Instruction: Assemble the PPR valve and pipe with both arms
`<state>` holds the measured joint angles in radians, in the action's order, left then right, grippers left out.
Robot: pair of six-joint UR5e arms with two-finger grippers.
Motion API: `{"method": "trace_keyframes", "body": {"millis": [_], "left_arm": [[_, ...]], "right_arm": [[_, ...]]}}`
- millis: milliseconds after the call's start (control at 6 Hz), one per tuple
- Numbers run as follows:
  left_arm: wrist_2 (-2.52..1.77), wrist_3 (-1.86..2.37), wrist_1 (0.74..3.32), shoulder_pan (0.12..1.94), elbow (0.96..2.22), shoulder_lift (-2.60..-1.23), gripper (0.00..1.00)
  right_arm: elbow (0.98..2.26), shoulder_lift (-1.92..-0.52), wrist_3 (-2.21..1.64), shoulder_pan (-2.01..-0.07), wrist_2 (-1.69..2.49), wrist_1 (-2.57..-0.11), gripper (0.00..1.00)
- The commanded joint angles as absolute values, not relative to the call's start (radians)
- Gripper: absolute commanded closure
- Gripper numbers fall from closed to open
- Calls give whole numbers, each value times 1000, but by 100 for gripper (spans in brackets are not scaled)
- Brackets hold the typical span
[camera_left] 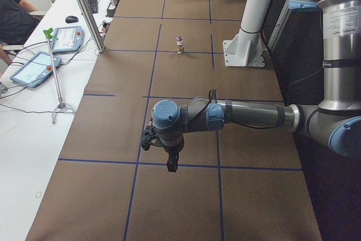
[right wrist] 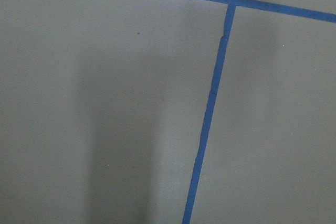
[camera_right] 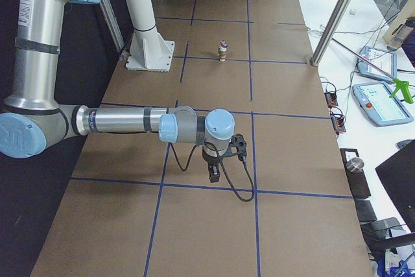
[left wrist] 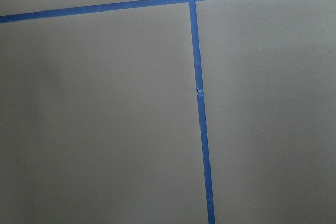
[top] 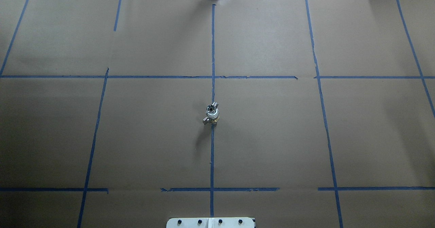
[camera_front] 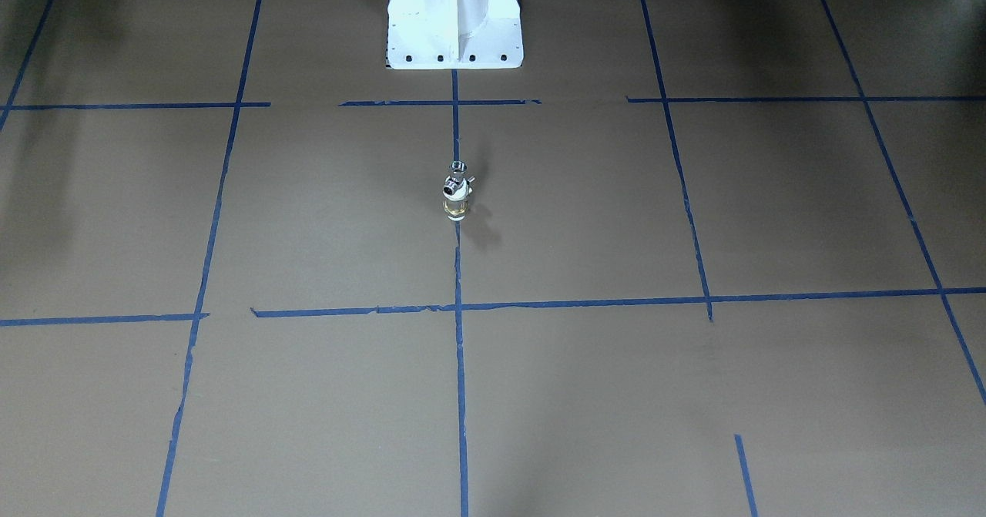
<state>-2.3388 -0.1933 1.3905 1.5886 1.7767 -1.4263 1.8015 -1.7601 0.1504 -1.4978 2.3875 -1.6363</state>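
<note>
A small valve [top: 212, 114] stands upright on the blue centre tape line in the middle of the table, with a brass bottom, a white body and a metal top with a lever. It also shows in the front-facing view [camera_front: 457, 191] and both side views [camera_left: 180, 44] [camera_right: 222, 50]. No separate pipe shows. My left arm [camera_left: 248, 115] reaches over the table's left end with its gripper [camera_left: 172, 165] pointing down, far from the valve. My right gripper [camera_right: 213, 174] hangs likewise over the right end. I cannot tell whether either is open or shut. Both wrist views show only paper and tape.
The table is covered in brown paper [top: 272, 136] with a blue tape grid. The white pedestal base [camera_front: 454, 16] stands at the robot's side. Aluminium posts [camera_left: 84, 9] [camera_right: 337, 14] and teach pendants [camera_left: 34, 67] [camera_right: 382, 102] stand on white side tables. A person [camera_left: 14, 9] sits at the far left.
</note>
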Motion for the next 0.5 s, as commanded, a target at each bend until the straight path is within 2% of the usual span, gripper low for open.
{"method": "trace_keyframes", "body": {"millis": [0,333], "left_arm": [[-2250,-198,1393,1580,1784,-1428,0],[-2246,-196,1388,1580,1789,-1433,0]], "right_arm": [[1807,-1760,152,-1499,2379,-1634,0],[1816,-1752,150,-1499,2321,-1602,0]]}}
